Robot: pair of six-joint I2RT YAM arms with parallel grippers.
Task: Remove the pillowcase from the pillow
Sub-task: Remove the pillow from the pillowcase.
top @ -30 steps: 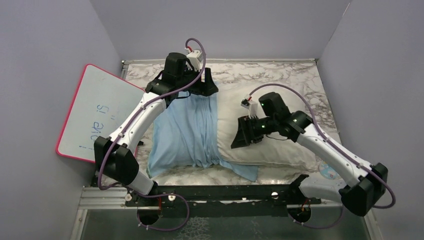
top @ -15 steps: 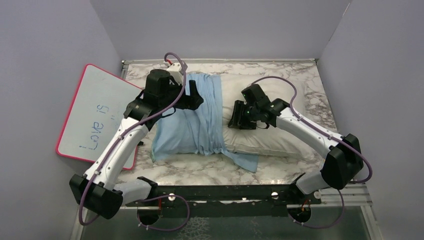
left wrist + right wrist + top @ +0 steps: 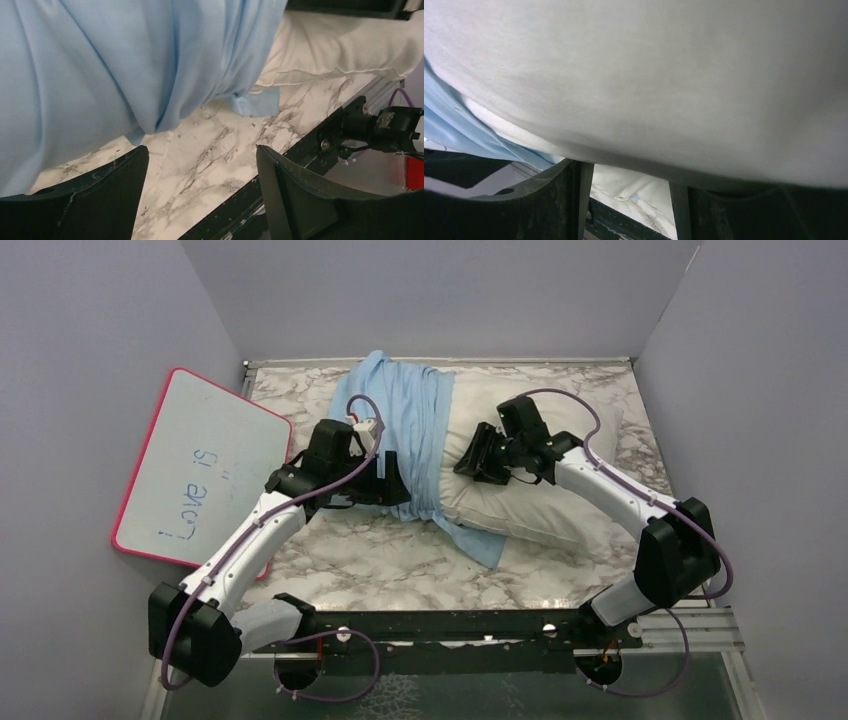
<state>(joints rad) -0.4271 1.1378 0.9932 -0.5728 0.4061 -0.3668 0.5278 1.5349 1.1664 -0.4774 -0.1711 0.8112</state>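
1. Your pillow point(image 3: 545, 505) lies across the middle and right of the table point(image 3: 340, 562), slanting from far to near. Its right part is bare.
2. The pillowcase point(image 3: 405, 430) is bunched in folds around the pillow's left end. It runs from the far edge to a loose corner that lies flat on the table on the near side. Only its plain light blue face shows.
3. My reading is that the sleeve is partly off. The cloth is gathered leftward, so it needs a further pull to the left while the pillow is kept from following.
4. Your right pincer point(image 3: 478, 455) sits on the bare pillow, just right of the bunched cloth. That is a sensible place for an anchor.
5. In the right wrist view, white fabric bulges over the fingers point(image 3: 531, 200). The jaws stand partway apart, but their tips are buried. I cannot tell whether they are pinching a fold of pillow or only pressing on it.
6. Your left pincer point(image 3: 385, 485) hangs at the near left edge of the pillowcase.
7. In the left wrist view its jaws are spread wide. Only marble shows between them, and the blue folds hang just beyond the tips. It holds nothing.
8. The whiteboard point(image 3: 190, 455) leans at the far left, apart from the cloth.
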